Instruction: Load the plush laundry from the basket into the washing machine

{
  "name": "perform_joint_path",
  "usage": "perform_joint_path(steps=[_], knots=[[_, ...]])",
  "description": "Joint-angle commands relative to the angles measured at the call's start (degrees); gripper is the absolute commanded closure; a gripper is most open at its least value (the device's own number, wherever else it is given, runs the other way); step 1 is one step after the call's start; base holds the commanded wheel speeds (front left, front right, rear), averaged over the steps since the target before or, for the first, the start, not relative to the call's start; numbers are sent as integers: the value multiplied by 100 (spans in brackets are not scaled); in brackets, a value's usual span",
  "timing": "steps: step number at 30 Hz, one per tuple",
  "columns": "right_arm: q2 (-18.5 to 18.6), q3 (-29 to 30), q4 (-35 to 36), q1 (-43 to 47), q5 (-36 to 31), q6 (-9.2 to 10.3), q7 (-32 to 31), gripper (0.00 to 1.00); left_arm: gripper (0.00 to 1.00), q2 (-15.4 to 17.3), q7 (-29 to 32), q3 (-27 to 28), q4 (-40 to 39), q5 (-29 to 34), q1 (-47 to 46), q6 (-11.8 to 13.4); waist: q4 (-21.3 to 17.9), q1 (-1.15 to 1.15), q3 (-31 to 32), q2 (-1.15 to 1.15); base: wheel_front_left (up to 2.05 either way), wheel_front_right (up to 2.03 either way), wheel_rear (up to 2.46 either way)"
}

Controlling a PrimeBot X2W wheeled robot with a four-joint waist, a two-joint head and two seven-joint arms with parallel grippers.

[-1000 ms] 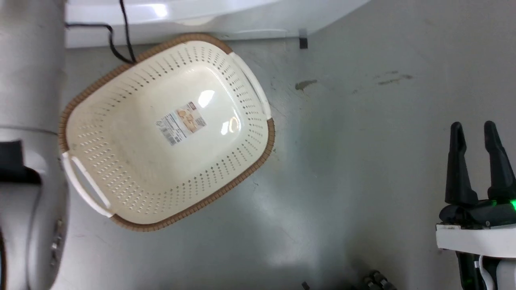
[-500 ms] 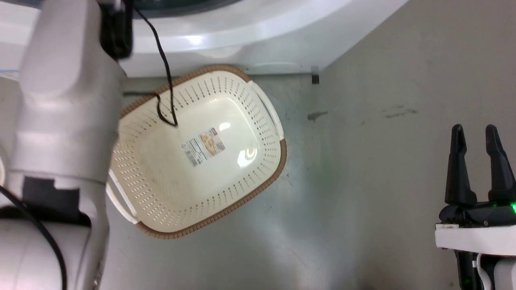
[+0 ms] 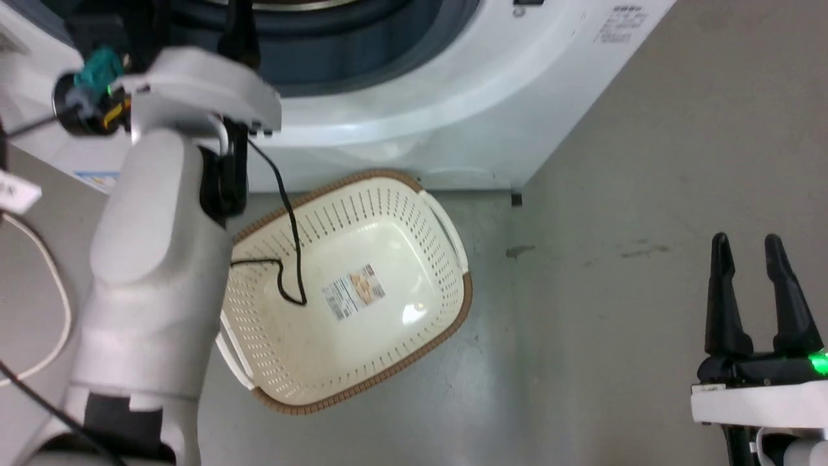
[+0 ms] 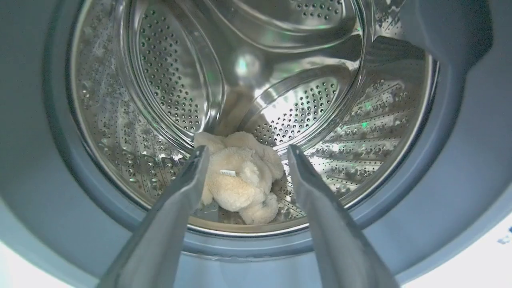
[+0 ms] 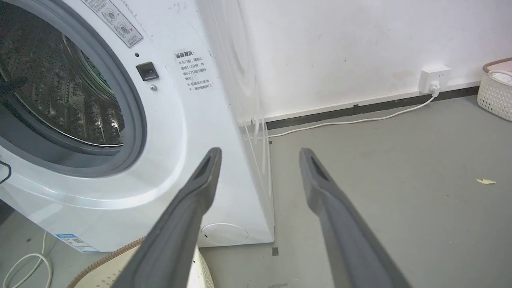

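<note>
The washing machine (image 3: 453, 97) is presented with its mouth open for loading. The basket (image 3: 401, 213) is seen emptied on the floor (image 3: 614, 162) just before it. The plush laundry (image 4: 240, 184) lies freed on the drum (image 4: 172, 80) bottom, beyond the left claw (image 4: 247, 150), which is spread wide and holds nothing. The right claw (image 3: 745, 239) is parted, empty and kept aside.

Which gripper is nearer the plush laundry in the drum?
Left. The left gripper, at the washing machine's opening, faces the plush laundry; the right gripper hovers over the floor.
</note>
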State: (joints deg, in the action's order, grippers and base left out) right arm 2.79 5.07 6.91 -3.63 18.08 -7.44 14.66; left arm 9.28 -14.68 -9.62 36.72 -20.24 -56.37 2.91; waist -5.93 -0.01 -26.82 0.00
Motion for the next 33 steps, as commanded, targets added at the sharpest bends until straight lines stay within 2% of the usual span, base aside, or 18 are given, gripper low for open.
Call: perform_joint_path(steps=[1, 12, 22, 33], knots=[[9, 1, -31, 81, -52, -5, -27, 0, 0, -25, -30, 63, -172, -27, 244, 46, 34, 1, 243, 0, 0, 0, 0], [9, -86, -199, 343, -59, -5, -62, 0, 0, -84, -31, 226, -1204, -9, 1683, 261, 86, 1, 1018, 0, 0, 0, 0], [9, -121, -285, 702, -153, -5, -163, 0, 0, -134, -12, 113, -1642, -35, 2760, 310, 193, 1, 1717, 0, 0, 0, 0], [9, -196, -315, 1033, -300, -5, -257, 0, 0, -50, 54, 124, -2162, -104, 4047, 535, 261, 1, 2303, 0, 0, 0, 0]])
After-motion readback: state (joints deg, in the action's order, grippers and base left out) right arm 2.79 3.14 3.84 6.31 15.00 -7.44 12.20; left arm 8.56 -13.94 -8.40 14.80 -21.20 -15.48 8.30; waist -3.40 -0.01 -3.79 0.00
